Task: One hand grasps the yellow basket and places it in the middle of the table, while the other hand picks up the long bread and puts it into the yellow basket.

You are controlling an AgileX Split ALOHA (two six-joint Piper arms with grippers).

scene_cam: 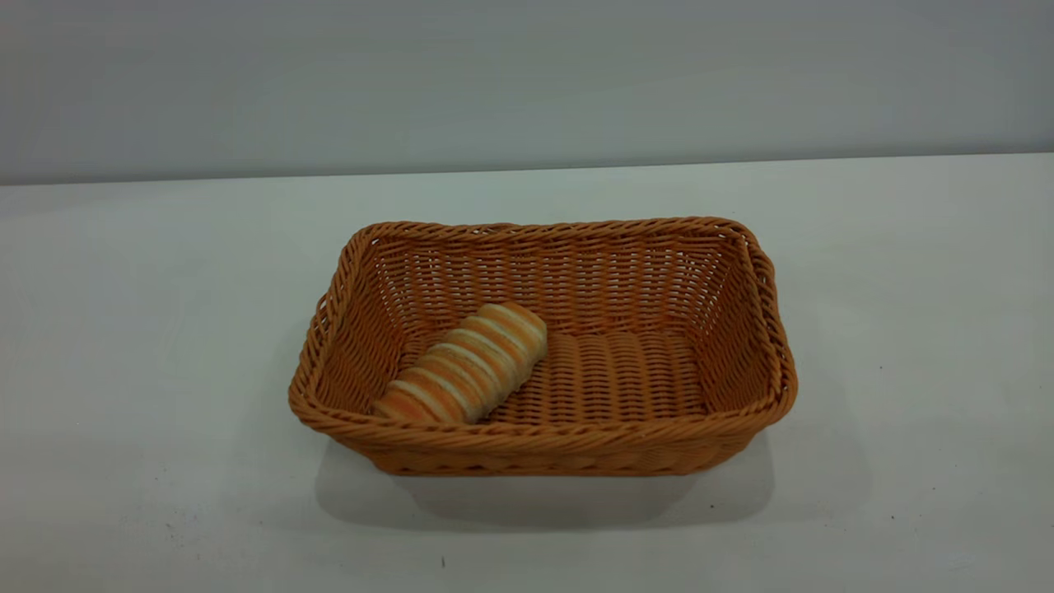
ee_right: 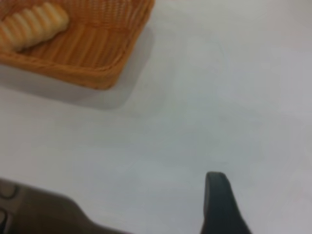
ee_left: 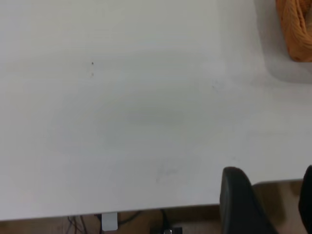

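Note:
The yellow basket stands in the middle of the white table. The long bread lies slantwise inside it, on the basket's left side, one end up against the front wall. No arm shows in the exterior view. My left gripper is open and empty over the table's edge, well away from the basket's corner. My right gripper shows one finger with wide bare table beside it; it is open, empty and apart from the basket and the bread.
A grey wall runs behind the table. In the left wrist view the table's edge gives onto brown floor with cables. A dark blurred shape fills one corner of the right wrist view.

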